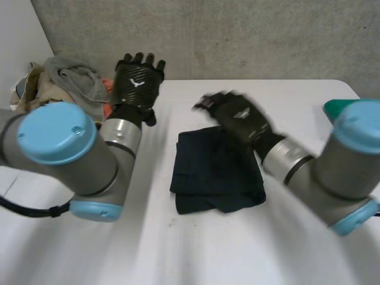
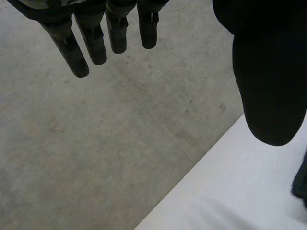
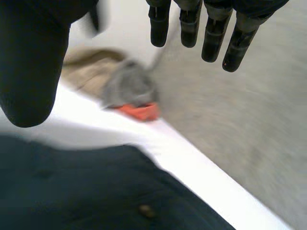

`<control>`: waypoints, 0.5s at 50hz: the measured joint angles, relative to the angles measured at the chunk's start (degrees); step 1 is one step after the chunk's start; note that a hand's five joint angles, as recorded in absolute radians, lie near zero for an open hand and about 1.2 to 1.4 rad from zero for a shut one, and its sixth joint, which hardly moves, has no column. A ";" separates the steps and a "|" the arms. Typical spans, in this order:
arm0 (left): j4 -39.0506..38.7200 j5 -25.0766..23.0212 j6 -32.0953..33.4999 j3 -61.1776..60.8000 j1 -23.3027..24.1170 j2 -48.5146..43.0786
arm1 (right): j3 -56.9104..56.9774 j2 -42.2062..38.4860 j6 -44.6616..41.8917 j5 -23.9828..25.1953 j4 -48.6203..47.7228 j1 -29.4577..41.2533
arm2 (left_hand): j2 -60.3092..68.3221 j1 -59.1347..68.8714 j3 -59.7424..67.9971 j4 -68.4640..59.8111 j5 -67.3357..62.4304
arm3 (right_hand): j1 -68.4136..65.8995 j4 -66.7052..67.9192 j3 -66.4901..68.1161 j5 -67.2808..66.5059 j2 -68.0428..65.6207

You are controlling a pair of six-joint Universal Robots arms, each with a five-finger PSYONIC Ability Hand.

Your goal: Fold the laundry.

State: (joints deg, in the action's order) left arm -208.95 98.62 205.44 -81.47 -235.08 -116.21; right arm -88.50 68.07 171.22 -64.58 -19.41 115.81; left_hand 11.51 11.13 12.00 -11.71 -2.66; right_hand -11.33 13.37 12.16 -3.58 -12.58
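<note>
A dark navy garment [image 1: 217, 172] lies folded into a rough rectangle at the middle of the white table [image 1: 196, 249]. My right hand [image 1: 237, 116] hovers over its far edge, fingers [image 3: 211, 33] straight and spread, holding nothing; the same cloth [image 3: 96, 191] lies under its palm in the right wrist view. My left hand [image 1: 138, 77] is raised at the table's far left, apart from the garment, fingers [image 2: 91, 38] straight and thumb [image 2: 268, 72] apart, empty.
A heap of unfolded laundry [image 1: 65, 83] in grey, beige and orange sits at the table's far left corner, also as a pile [image 3: 115, 88] beyond my right fingertips. A concrete wall [image 1: 237, 35] stands behind the table. A teal object [image 1: 338, 107] lies at the right edge.
</note>
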 measured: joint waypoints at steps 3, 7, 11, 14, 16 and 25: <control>2.07 -0.59 -0.72 3.36 1.68 -2.81 | 1.44 1.29 8.39 -2.04 2.34 -2.95 | 0.00 0.00 0.00 0.00 0.00 | 0.00 0.00 0.00 0.01 0.00; 6.90 -3.41 -3.25 7.97 4.14 -7.09 | 5.85 -1.56 10.59 -3.69 8.42 -5.17 | 0.00 0.00 0.00 0.00 0.00 | 0.00 0.00 0.00 0.00 0.00; 13.57 -8.16 -7.29 13.05 5.88 -12.56 | 12.88 -8.36 5.74 -6.01 17.26 -5.66 | 0.00 0.00 0.00 -0.01 0.00 | 0.00 0.00 0.00 0.00 0.00; 17.46 -9.71 -8.84 15.88 6.17 -15.89 | 18.08 -13.94 0.78 -8.66 23.37 -5.42 | 0.02 0.05 0.00 -0.02 -0.01 | 0.00 0.00 0.00 0.00 0.00; 20.68 -10.17 -9.59 18.17 6.17 -18.56 | 21.40 -17.75 -2.64 -10.64 26.98 -5.14 | 0.04 0.21 0.00 -0.03 0.00 | 0.00 0.00 0.00 0.00 0.00; 31.66 -7.36 -8.10 23.84 5.39 -24.93 | 25.63 -24.37 -8.14 -13.56 30.35 -4.79 | 0.19 0.21 0.13 -0.16 -0.09 | 0.91 0.00 -0.16 0.00 0.22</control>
State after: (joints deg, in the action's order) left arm -177.29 91.26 197.34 -57.63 -229.69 -141.15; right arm -62.86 43.70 163.08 -78.13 10.93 111.02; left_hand 11.70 11.34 12.13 -11.87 -2.75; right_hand -10.42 13.37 11.99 -3.57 -12.36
